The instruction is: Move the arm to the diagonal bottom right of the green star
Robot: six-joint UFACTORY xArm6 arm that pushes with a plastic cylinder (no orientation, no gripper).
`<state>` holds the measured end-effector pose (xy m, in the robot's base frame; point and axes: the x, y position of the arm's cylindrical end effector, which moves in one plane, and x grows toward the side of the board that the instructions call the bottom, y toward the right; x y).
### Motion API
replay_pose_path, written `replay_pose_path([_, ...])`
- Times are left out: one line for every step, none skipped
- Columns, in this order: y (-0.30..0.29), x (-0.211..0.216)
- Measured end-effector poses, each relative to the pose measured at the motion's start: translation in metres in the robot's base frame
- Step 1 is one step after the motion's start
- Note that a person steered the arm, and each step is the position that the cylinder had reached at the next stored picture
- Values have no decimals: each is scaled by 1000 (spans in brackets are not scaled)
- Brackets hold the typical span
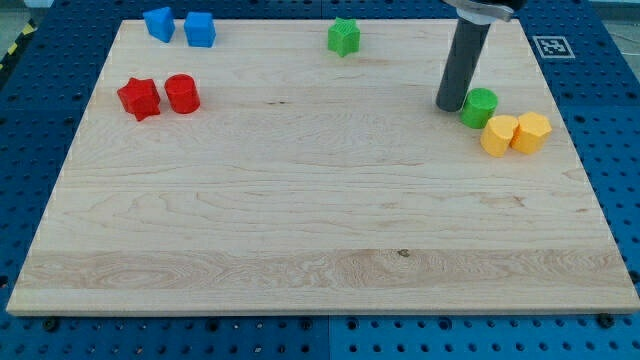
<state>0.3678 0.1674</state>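
Note:
The green star (343, 37) lies near the view's top edge of the wooden board (300, 230), a little right of the middle. My tip (451, 105) rests on the board to the lower right of the star, well apart from it. The tip stands just left of a green cylinder (479, 106), touching it or nearly so.
Two yellow blocks, a heart (499, 135) and a hexagon-like block (531, 132), lie side by side below right of the green cylinder. A red star (139, 98) and a red cylinder (182, 94) lie at the left. Two blue blocks (159, 23) (200, 29) lie at the top left.

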Motion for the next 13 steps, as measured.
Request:
replay_pose_path([13,0])
replay_pose_path([16,0])
replay_pose_path([16,0])
replay_pose_path([22,2])
replay_pose_path([22,2])
replay_pose_path([18,2])
replay_pose_path([16,-3])
replay_pose_path([16,-4])
replay_pose_path([7,-4])
replay_pose_path([-17,-4])
replay_pose_path([-24,-4])
replay_pose_path([-35,-4])
replay_pose_path([-46,-4])
